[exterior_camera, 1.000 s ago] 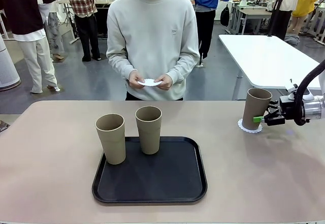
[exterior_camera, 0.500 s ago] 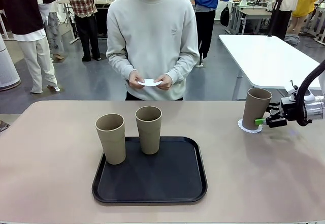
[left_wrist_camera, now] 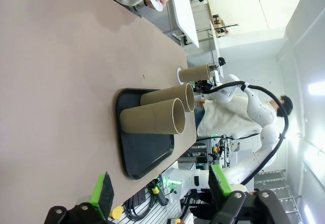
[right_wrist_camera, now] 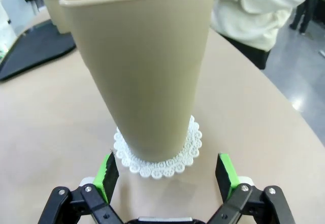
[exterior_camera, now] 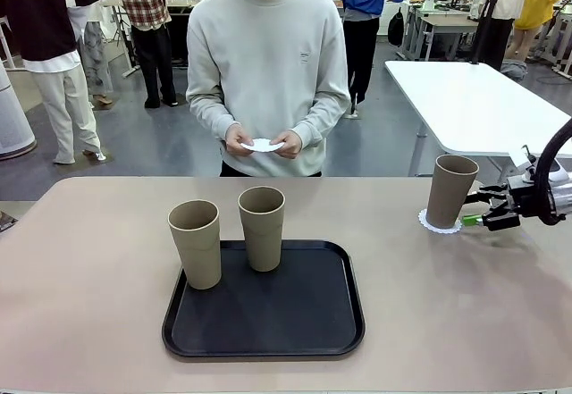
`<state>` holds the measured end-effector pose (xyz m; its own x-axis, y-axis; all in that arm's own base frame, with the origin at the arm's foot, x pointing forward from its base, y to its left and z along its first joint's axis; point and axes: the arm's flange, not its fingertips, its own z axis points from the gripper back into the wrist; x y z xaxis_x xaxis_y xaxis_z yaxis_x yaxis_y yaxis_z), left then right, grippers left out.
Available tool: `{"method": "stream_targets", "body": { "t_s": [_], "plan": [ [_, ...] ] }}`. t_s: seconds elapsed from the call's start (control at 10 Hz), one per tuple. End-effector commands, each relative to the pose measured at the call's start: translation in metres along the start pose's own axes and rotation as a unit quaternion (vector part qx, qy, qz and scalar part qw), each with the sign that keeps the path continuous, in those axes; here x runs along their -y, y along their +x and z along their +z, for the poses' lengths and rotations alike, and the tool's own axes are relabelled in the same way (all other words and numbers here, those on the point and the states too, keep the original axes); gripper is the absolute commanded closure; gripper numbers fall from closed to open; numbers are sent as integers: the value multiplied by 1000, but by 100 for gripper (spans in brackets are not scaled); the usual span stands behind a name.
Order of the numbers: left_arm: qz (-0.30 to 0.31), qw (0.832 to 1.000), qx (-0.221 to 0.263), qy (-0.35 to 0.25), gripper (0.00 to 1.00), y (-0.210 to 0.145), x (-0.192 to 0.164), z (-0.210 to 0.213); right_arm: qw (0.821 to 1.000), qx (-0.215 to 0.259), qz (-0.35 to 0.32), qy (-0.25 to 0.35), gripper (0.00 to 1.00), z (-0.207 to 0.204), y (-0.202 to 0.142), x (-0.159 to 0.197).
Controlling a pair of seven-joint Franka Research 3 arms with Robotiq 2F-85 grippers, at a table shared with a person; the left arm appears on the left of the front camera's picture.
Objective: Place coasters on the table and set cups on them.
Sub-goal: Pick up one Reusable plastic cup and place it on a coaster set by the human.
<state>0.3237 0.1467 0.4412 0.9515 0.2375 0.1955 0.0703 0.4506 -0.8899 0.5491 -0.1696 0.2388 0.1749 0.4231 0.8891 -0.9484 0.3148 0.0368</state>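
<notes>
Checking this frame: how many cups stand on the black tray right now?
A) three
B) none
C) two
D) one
C: the left cup and the right cup stand on the black tray, while the third cup stands on a coaster on the table.

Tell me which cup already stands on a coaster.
The lone cup at far right, before the right gripper, sits on a white coaster; the other two stand on the black tray.
</notes>
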Motion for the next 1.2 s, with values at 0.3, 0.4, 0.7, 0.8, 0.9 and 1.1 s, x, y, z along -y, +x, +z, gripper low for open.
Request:
{"method": "stream_targets", "body": {
  "t_s": [0.3,0.4,0.7,0.8,0.9,1.1],
  "plan": [
    [-6,1000,2,-4,0,-1,-1,1,983,-132,-95,-84,0,37,56,-68],
    [-6,1000,2,-4,0,-1,-1,1,978,-146,-107,-108,0,50,79,-82],
    [-6,1000,2,-4,0,-1,-1,1,952,-218,-165,-135,0,76,144,-118],
    [-6,1000,2,-4,0,-1,-1,1,950,-227,-156,-148,0,80,163,-127],
    [-6,1000,2,-4,0,-1,-1,1,946,-242,-141,-164,0,82,180,-136],
    [-6,1000,2,-4,0,-1,-1,1,934,-275,-125,-190,0,79,210,-154]
  ]
}}
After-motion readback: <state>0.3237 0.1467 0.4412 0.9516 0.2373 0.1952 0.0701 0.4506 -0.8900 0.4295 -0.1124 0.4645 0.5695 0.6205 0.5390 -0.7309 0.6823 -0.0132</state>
